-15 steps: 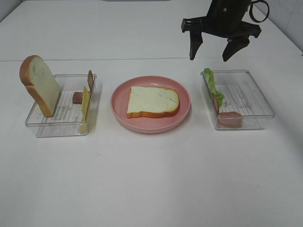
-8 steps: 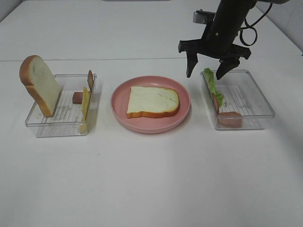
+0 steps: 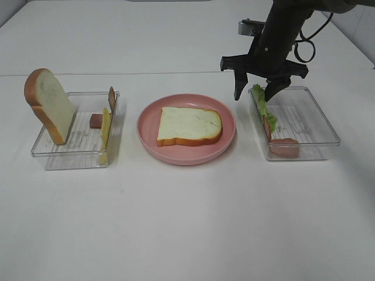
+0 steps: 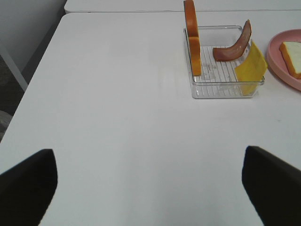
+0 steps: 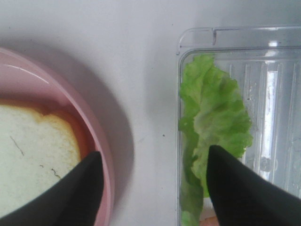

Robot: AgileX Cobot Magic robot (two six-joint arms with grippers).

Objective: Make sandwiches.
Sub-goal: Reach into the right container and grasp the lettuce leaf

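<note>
- saw one bread slice (image 3: 188, 126) lying flat on the pink plate (image 3: 146, 126); only a corner of it made it into the right wrist view.
- found the right gripper (image 3: 254, 95) just right of the plate, jaws spread, straddling the plate-side wall of a clear tray (image 3: 304, 157): one finger on the plate's side, the other over the ruffled lettuce (image 3: 262, 105).
- could not tell whether that finger touched the leaf.
- made out meat (image 3: 285, 146) in the same tray, partly hidden by the lettuce and blurred by the tray wall.
- saw a second tray (image 3: 70, 166) left of the plate, with an upright bread slice (image 3: 50, 105) at its far side and a cheese square (image 3: 105, 129) and meat strip (image 3: 111, 98) leaning on the wall nearest the plate.
- caught only two dark fingertips (image 4: 28, 188) of the left gripper (image 4: 150, 188), well left of the plate, jaws spread wide over bare table, the rest cut off.
</note>
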